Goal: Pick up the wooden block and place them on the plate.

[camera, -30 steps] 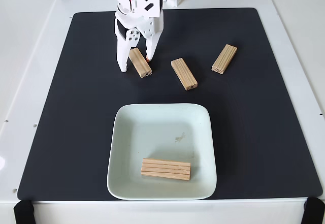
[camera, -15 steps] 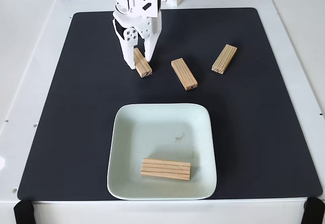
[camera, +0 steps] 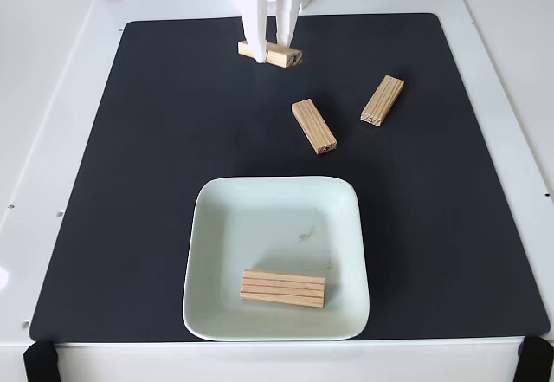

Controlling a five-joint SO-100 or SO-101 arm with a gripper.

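Gripper clamped on wooden block above mat

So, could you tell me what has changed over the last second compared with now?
The gripper closed on the leftmost wooden block on the mat and carried it up the picture, toward the mat's far edge; the block now sits crosswise between the fingers. The other two blocks on the mat, the block on the plate and the plate stayed put.
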